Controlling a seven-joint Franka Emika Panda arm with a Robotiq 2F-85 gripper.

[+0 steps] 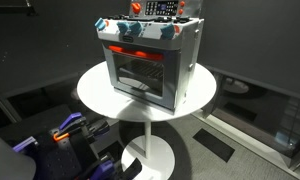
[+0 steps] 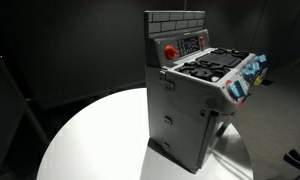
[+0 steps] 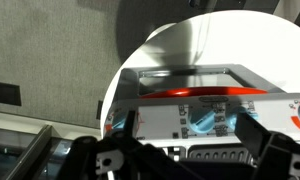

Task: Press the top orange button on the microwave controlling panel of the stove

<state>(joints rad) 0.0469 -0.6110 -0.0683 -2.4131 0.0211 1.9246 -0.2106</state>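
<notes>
as i read the scene from its left edge, table (image 2: 80, 135): round, white, bearing the stove (image 2: 185, 120).
stove: upright, hob (image 2: 212, 66) uppermost; no arm touches it in either exterior view.
round red button (image 2: 170, 52): on the back wall (image 2: 175, 22), left of the target, across the dark keypad from it; not to be mistaken for it.
microwave controlling panel (image 2: 193, 43): dark, on the upright back wall above the hob; pale rows show, but i cannot single out the top orange one at this size.
hob: my preferred way in, over it and square to the panel.
knobs (image 2: 252, 70): blue-white, along the front edge, well apart from the panel.
gripper (image 3: 185, 165): fingers (image 3: 265, 150) spread wide, nothing held; wrist view shows only the stove front. i would bring them together into one blunt tip, confirm the target, then press briefly and lightly, since a light toy stove may slide or tip.
</notes>
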